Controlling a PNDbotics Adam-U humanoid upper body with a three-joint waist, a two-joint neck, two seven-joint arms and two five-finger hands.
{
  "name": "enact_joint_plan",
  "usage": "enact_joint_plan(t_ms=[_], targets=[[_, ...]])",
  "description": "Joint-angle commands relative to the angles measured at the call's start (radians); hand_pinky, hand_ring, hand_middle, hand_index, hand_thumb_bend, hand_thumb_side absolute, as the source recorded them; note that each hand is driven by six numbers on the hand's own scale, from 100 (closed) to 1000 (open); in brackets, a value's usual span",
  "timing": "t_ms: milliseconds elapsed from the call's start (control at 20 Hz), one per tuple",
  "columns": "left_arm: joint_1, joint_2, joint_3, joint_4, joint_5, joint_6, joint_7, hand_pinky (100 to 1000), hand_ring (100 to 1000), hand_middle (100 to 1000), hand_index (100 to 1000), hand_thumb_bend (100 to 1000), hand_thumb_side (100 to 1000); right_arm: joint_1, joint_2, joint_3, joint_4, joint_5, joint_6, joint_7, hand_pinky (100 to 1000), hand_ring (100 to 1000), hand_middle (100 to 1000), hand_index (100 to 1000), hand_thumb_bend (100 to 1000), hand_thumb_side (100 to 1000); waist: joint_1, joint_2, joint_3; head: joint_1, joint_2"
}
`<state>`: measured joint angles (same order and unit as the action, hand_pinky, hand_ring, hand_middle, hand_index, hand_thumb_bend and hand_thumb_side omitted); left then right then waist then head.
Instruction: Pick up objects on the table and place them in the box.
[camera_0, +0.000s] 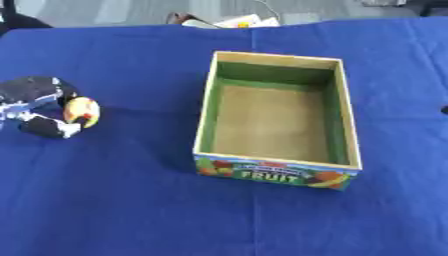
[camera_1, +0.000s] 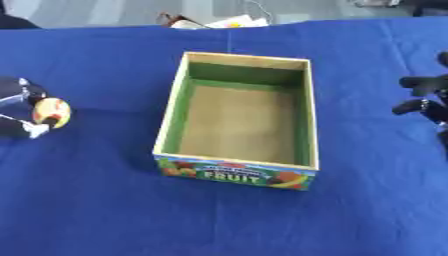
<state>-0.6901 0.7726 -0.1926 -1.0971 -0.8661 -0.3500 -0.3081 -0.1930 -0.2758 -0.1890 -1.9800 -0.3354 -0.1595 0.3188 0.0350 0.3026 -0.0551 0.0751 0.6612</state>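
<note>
left hand (camera_0: 39, 107) sits at the far left edge of the bench (camera_0: 131, 210), fingers curled round a small rounded yellow-and-red thing (camera_0: 81, 111), looks like a toy fruit, can't tell which kind. it shows on the box side of the hand, low by the blue cloth; can't tell if it's lifted or touching. box (camera_0: 203, 125) w/ green inner walls, tan floor and a "fruit" label on the near end is mid-bench, nothing inside. it's about square, and its left wall faces the loaded hand. box lies to the right of that hand, well apart w/ bare cloth between. right hand (camera_1: 424, 97) is at the right edge in the right eye view, dark fingers bent, holding nothing, near the box's right side but idle. my guess: next move is a lift, then carry rightward over the left wall, drop inside. risk: clipping the rim if carried too low.
</note>
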Motion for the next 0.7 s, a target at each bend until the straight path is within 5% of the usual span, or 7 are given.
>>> enact_joint_plan(t_ms=[50, 700], targets=[[-0.006, 0.027, 0.011, -0.017, 0.018, 0.005, 0.025, 453, 590, 559, 749, 100, 252, -0.005, -0.006, -0.003, -0.020, 0.009, 0.004, -0.001, 581, 778, 564, 875, 100, 1000, -0.001, -0.016, 0.001, 0.000, -0.007], [0.026, 0.055, 0.041, -0.135, 0.146, 0.044, 0.025, 442, 571, 570, 758, 100, 246, -0.004, -0.012, -0.005, -0.020, -0.002, 0.011, -0.007, 582, 778, 564, 874, 100, 1000, -0.002, -0.030, 0.016, -0.007, -0.001]])
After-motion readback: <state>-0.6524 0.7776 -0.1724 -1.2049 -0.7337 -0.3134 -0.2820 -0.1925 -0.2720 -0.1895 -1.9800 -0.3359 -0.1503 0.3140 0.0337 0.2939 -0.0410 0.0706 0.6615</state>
